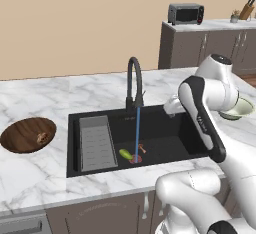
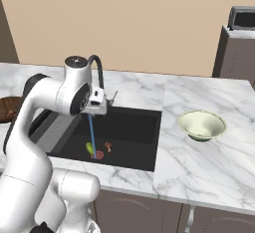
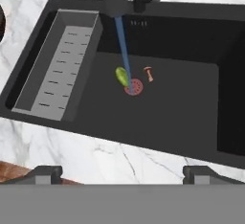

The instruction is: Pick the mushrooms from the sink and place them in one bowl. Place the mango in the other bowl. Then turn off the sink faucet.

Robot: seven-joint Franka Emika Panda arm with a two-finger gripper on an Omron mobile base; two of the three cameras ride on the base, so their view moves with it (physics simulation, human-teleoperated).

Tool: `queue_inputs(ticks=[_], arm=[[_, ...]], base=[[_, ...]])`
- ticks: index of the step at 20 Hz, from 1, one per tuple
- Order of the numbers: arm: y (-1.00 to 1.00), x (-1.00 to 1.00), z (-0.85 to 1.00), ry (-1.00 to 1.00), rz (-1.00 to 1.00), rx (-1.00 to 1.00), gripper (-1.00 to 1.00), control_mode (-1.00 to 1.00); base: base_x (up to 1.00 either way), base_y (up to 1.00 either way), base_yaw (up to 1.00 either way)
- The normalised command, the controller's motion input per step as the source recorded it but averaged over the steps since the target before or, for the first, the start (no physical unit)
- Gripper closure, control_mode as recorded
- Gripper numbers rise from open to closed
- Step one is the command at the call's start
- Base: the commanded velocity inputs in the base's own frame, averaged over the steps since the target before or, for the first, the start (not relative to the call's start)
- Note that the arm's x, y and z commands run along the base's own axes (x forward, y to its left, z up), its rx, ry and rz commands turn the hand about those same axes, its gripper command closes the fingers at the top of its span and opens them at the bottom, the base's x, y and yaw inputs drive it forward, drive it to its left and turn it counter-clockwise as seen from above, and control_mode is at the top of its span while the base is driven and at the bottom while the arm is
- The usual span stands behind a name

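While water runs from the sink faucet (image 1: 133,80), the task is judged partly done. On the counter (image 1: 45,93), the sink (image 3: 201,122) holds the mango (image 3: 122,76) at 10 o'clock of the red drain (image 3: 134,87) and one mushroom (image 3: 149,73) at 1 o'clock. The wooden bowl (image 1: 22,130) carries another mushroom (image 1: 43,138); the cream-green bowl (image 2: 201,124) is empty. The tool (image 3: 122,174) hovers above, jaws fully spread, holding nothing. The water stream (image 3: 122,46) falls close beside the mango.

mango (image 3: 122,76) by sink (image 3: 191,108) drain; mushroom (image 3: 149,73) beside; faucet (image 1: 134,83) running
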Motion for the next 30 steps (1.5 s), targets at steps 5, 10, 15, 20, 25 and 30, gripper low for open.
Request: queue_inputs(ticks=[5, 10, 15, 20, 25, 30], arm=[[-0.04, 0.29, -0.6, 0.22, 0.11, 0.0, -1.0, -1.0], [0.0, 0.26, -0.56, 0.25, 0.06, 0.0, -1.0, -1.0], [-0.01, 0.22, -0.61, 0.2, 0.02, 0.01, -1.0, -1.0], [-0.09, 0.15, -0.47, 0.04, 0.0, 0.07, -1.0, -1.0], [-0.09, 0.14, -0.42, 0.0, -0.06, 0.09, -1.0, -1.0], [0.0, 0.19, -0.33, 0.0, -0.17, 0.02, -1.0, -1.0]], base=[[0.0, 0.0, 0.0], [0.0, 0.0, 0.0], [0.0, 0.0, 0.0], [0.0, 0.0, 0.0], [0.0, 0.0, 0.0], [0.0, 0.0, 0.0]])
